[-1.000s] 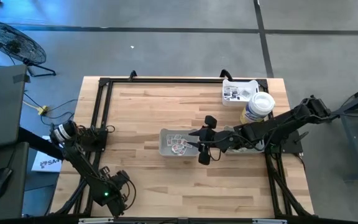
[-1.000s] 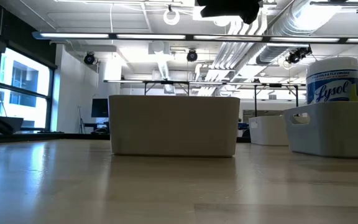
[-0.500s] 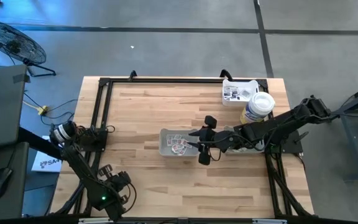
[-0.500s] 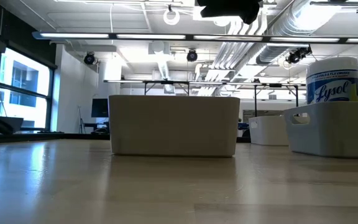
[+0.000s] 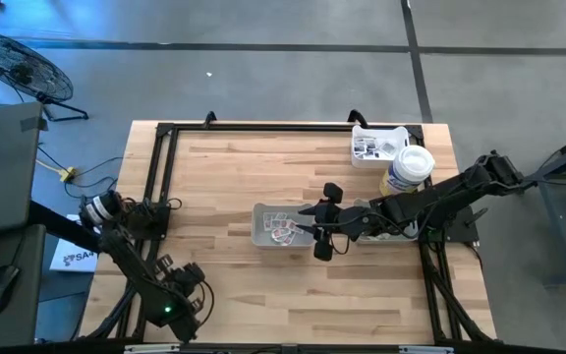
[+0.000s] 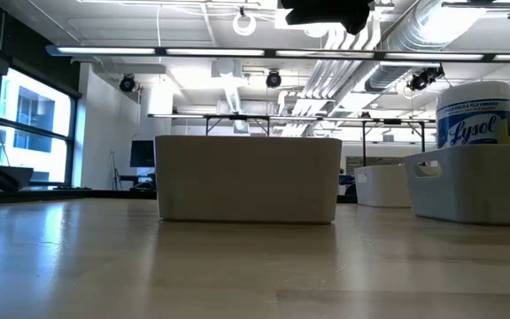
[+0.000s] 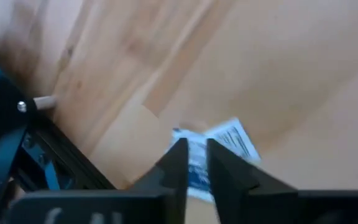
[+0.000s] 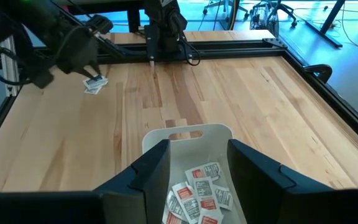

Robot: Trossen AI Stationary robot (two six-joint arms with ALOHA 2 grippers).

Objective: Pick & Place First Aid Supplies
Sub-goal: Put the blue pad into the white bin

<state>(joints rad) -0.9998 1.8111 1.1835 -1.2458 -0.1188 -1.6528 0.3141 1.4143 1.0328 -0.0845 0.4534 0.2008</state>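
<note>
Right wrist view: packets (image 8: 197, 193) lie in grey tray (image 8: 188, 134).

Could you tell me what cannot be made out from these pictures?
- Low view: the contents of the middle tray are hidden by its own wall.
- High view: the left claw is too small to show whether it grips anything.
- Left wrist view: the packet is blurred, its print unreadable, partly covered by the fingers.
- Right wrist view: the packets are cut off by the picture's bottom edge.
</note>
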